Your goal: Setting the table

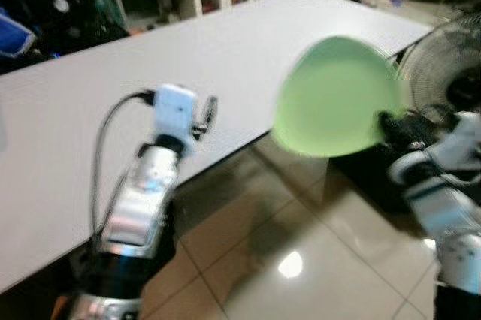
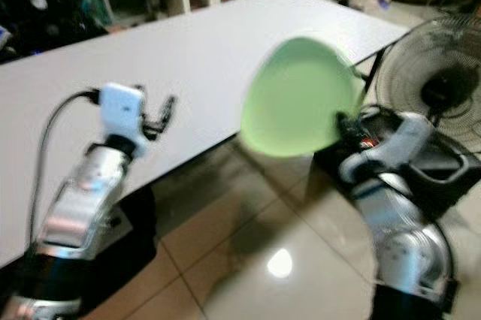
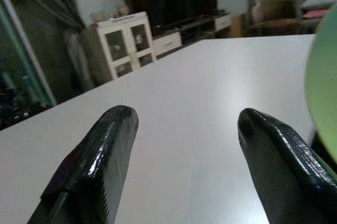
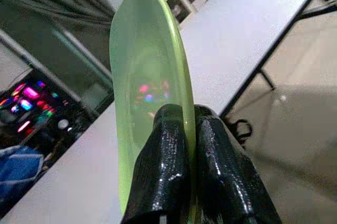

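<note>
A pale green plate point(image 1: 337, 96) hangs tilted almost on edge just off the front edge of the long white table point(image 1: 225, 57), above the tiled floor. My right gripper point(image 4: 190, 145) is shut on the plate point(image 4: 142, 92), one black finger on each face of its rim. My left gripper point(image 3: 184, 145) is open and holds nothing; it hovers over the table's near edge, left of the plate, whose green rim point(image 3: 322, 98) shows beside one finger. In the right eye view the plate point(image 2: 301, 98) sits ahead of my right wrist point(image 2: 376, 155).
A standing fan point(image 1: 443, 64) and a dark box point(image 2: 443, 166) are on the floor right of the table, close to my right arm. A white cabinet point(image 3: 126, 42) and dark shelves stand beyond the table's far side. Glossy floor tiles point(image 1: 301, 260) lie below.
</note>
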{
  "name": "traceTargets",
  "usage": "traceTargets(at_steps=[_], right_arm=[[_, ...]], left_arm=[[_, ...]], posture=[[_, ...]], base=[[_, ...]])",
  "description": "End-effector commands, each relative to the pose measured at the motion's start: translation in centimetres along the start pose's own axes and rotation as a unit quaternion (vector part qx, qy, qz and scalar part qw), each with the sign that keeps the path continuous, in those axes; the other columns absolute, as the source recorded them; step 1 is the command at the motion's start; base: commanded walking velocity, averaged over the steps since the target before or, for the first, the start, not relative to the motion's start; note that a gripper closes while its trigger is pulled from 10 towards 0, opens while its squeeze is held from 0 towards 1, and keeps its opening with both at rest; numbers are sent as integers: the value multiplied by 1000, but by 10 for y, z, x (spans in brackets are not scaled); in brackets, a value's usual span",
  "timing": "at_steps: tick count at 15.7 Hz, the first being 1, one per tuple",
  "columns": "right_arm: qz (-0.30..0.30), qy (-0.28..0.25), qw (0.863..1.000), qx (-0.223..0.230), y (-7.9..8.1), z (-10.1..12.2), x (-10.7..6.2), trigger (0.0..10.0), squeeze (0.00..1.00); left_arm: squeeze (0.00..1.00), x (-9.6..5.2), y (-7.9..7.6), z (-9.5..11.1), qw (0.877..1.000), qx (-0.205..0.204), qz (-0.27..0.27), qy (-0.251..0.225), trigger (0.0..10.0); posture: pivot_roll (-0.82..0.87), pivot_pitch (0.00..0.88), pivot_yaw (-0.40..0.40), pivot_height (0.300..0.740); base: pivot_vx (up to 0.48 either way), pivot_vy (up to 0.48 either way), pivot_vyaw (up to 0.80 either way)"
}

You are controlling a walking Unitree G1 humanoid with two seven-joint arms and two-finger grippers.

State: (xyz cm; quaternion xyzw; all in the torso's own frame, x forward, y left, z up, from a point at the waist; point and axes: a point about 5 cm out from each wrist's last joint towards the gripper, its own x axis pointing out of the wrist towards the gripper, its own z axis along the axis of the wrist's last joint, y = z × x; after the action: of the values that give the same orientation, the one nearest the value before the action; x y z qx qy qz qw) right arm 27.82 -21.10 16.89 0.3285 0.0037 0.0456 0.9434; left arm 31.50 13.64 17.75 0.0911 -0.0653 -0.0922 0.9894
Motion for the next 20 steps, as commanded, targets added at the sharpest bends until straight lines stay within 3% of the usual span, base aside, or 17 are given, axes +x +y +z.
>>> traceTargets(at_steps=[1,7,13,20], right_arm=[[1,-32,999,-5,1,15,-2,10000,0],[-8,-29,1000,7,-2,12,-1,10000,0],[-27,-17,999,31,-8,10,21,10000,0],[-19,36,999,32,-14,-1,45,10000,0]], left_arm=[[0,1,-6,2,1000,1,-11,-2,10000],[0,-3,-5,-3,1000,4,-9,4,10000],[0,-3,-4,-1,1000,11,-17,3,10000],[0,-5,-2,0,1000,11,-15,2,10000]], posture=[[-82,0,28,740],[-77,0,27,740],[-78,0,27,740],[-59,0,16,740]], base=[[390,0,0],[428,0,0],[436,0,0],[436,0,0]])
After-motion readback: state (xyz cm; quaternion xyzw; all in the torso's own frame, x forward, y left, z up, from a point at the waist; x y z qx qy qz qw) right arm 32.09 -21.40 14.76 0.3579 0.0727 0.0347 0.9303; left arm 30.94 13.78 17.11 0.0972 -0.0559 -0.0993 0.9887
